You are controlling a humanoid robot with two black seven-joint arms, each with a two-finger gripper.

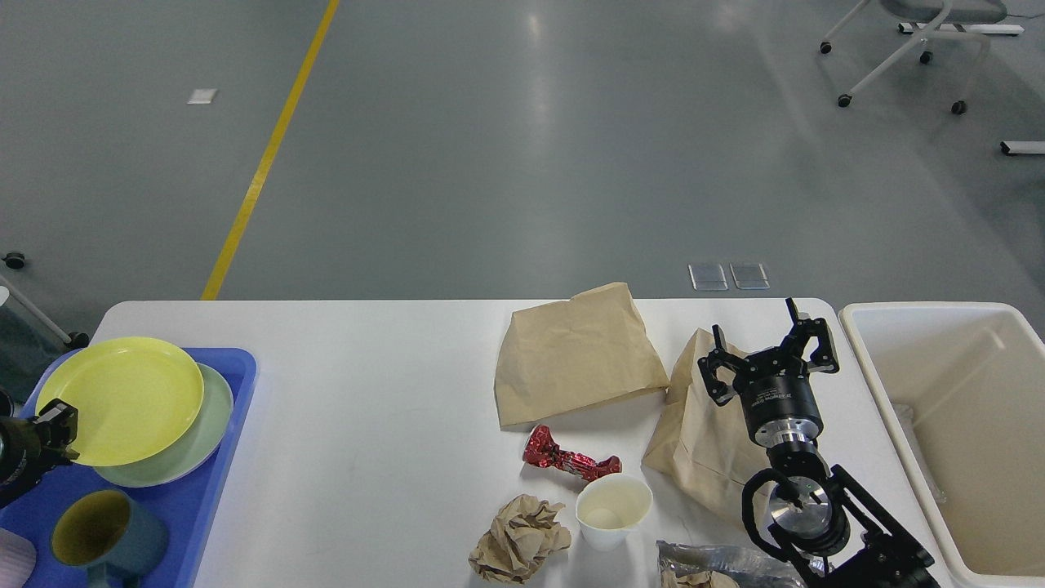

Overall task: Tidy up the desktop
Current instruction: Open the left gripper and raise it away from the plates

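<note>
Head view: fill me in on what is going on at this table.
A two-armed robot is tidying the white desktop. Its right gripper hovers open over a brown paper bag, holding nothing. Its left gripper holds the yellow plate by the rim above a green plate in the blue tray. A red wrapper, crumpled paper, paper cup and second bag remain out beside the cream bin.
</note>
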